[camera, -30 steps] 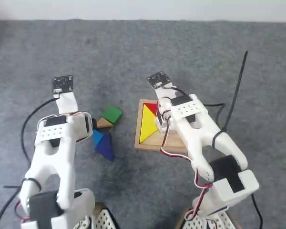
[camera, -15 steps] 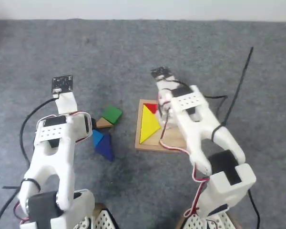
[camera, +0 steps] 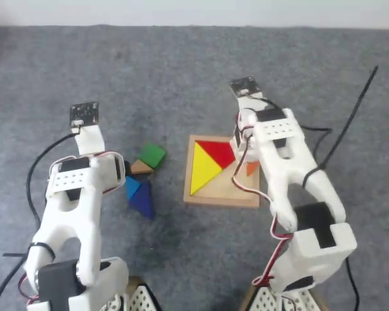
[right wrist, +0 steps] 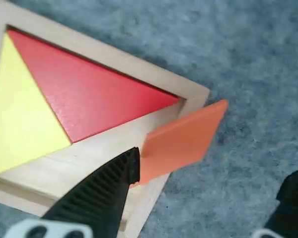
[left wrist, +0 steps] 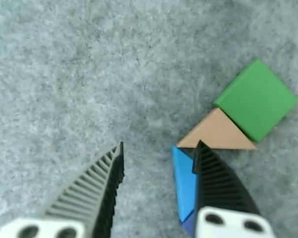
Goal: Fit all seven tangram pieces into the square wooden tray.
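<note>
by right pincer (right wrist: 213,171): orange piece (right wrist: 181,141) overlapping tray (right wrist: 194,94)

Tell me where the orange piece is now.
In the right wrist view the orange piece sits over the right rim of the wooden tray, beside the red triangle.

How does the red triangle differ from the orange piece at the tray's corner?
The red triangle sits flat inside the tray; the orange piece lies across the tray's rim, partly over the carpet. The red triangle is three-sided and larger; the orange piece looks four-sided and smaller. Both are flat, single-coloured pieces.
</note>
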